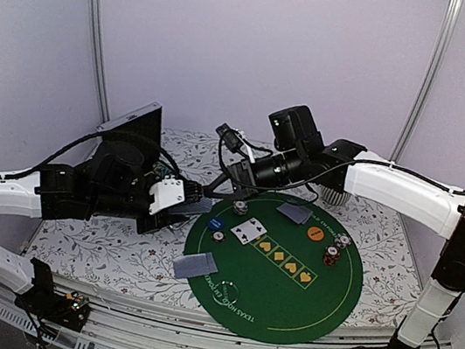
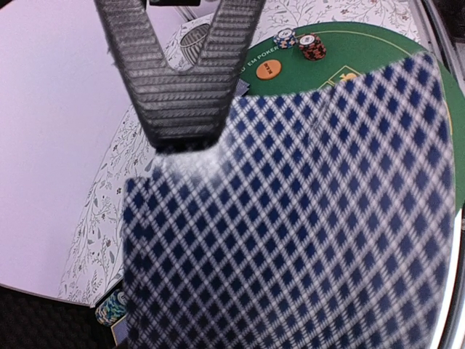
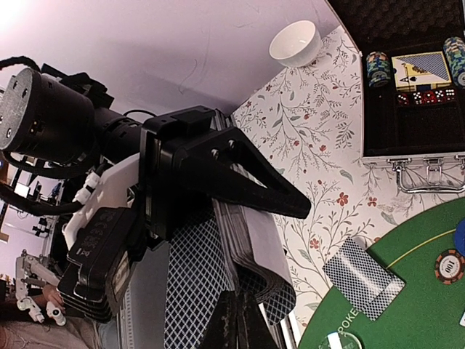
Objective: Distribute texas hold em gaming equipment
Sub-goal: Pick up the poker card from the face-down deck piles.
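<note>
My left gripper [image 1: 196,199] is shut on a deck of grey-blue-backed playing cards [image 3: 251,240] and holds it above the table's floral cloth, left of the green poker mat [image 1: 283,299]. My right gripper [image 3: 243,326] is shut on the deck's top card [image 2: 305,218], which fills the left wrist view and hides my left fingers. The right fingers [image 2: 182,109] pinch its far edge. On the mat lie face-down cards [image 1: 195,266], more face-down cards [image 1: 295,212], a face-up card [image 1: 248,229], chip stacks [image 1: 331,256], and blue [image 1: 216,223], orange [image 1: 315,233] and white [image 1: 218,235] discs.
The open aluminium case [image 3: 407,94] holds more chips and cards at the back left of the table. The ribbed cup [image 3: 296,42] stands at the back, behind the right arm. Both arms meet over the mat's left rim.
</note>
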Robot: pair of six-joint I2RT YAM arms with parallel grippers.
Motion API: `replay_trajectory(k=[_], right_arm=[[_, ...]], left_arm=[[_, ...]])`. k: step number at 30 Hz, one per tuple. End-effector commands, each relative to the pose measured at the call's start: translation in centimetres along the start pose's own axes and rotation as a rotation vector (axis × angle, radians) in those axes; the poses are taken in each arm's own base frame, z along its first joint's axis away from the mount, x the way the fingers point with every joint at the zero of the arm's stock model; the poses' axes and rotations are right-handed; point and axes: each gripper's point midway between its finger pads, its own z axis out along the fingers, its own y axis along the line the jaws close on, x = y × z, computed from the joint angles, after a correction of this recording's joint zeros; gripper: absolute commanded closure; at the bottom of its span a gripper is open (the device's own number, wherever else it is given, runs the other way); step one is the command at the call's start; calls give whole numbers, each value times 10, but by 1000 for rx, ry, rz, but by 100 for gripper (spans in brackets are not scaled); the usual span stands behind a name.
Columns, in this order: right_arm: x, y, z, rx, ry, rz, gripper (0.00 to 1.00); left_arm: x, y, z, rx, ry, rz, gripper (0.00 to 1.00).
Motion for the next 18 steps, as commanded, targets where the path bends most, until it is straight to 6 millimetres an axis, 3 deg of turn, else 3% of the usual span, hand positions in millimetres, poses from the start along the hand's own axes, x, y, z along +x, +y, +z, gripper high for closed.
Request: replay_trajectory(k=[1,6,11,14,18], right_arm=[[-2,-3,-8,-6,-5,3,98],[-10,4,-22,-12,-33,-23,98],[-25,25,-45,-13,-95,-89,98],[-35,35,-63,9,-142,-122,98],[-49,31,-97,135,-240,-153,98]], left_arm=[[-3,3,0,-6,-21,-4,58],[-4,3,0,-7,-23,-4,58],[-3,2,0,2,-25,-5,58],[-4,2,0,2,-26,-4,58],[-4,2,0,2,-25,-5,58]])
